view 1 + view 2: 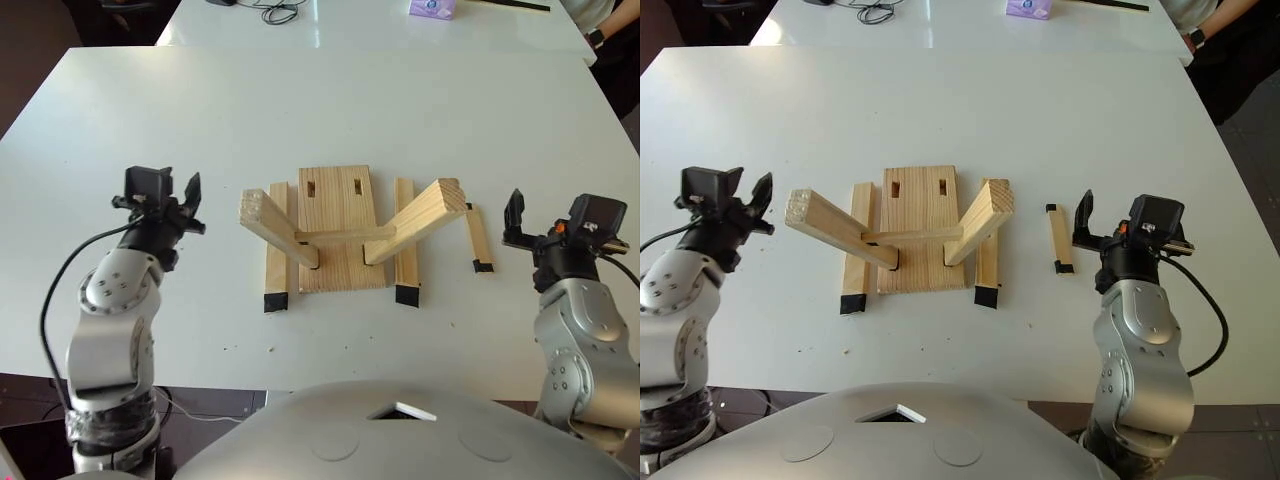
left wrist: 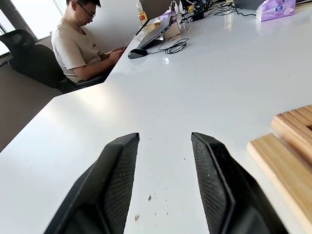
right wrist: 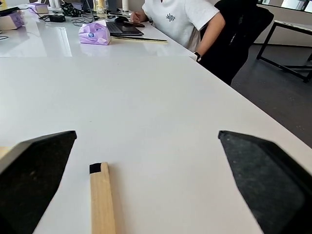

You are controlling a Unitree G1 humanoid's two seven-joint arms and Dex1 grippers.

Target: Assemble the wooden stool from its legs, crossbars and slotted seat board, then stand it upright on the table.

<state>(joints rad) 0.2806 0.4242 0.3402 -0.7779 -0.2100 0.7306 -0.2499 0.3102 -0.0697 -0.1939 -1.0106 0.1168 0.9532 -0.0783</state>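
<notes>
Right wrist view: crossbar (image 3: 102, 201) near spread right tool (image 3: 147, 139).

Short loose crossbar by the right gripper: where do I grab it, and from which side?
Best bet: pinch the loose crossbar mid-length across its narrow width, coming down from above with the right gripper. It lies flat on the table, both long sides clear.

We hold our claw (image 2: 163, 141) over the white counter (image 2: 195, 92), its two black fingers (image 2: 117, 180) spread apart. Small crumbs (image 2: 148, 197) lie between them. Beside the claw we see a flat wooden strip (image 2: 280, 168) and, just beyond it, a thicker wooden piece (image 2: 295, 127).
</notes>
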